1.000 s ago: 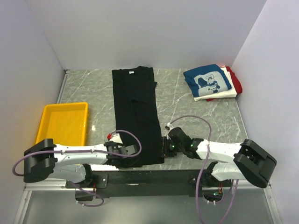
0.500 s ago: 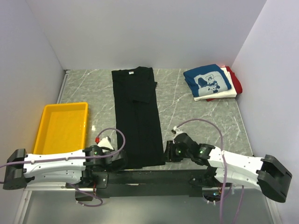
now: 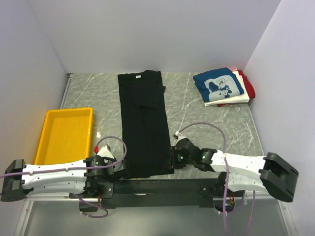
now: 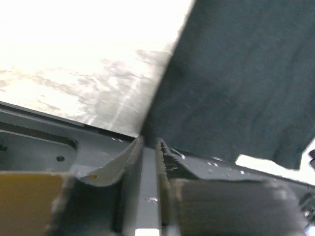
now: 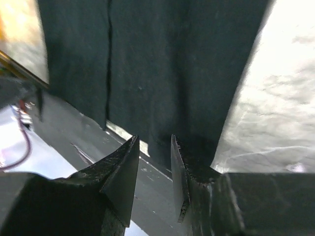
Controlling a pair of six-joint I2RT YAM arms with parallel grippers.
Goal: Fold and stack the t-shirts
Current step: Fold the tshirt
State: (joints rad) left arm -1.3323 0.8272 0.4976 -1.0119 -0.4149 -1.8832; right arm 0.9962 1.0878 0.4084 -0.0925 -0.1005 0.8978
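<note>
Found black t-shirt (image 3: 144, 123) lying as a long strip mid-counter, hem toward 6 o'clock. Saw left hand (image 4: 150, 141) at its 7 o'clock corner, narrowly parted, empty; right hand (image 5: 153, 140) at 5 o'clock corner, parted, empty.

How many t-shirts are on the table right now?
4. The black t-shirt lies stretched out at centre; the blue t-shirt, white t-shirt and red t-shirt sit stacked at the far right corner. Others may hide within it.
</note>
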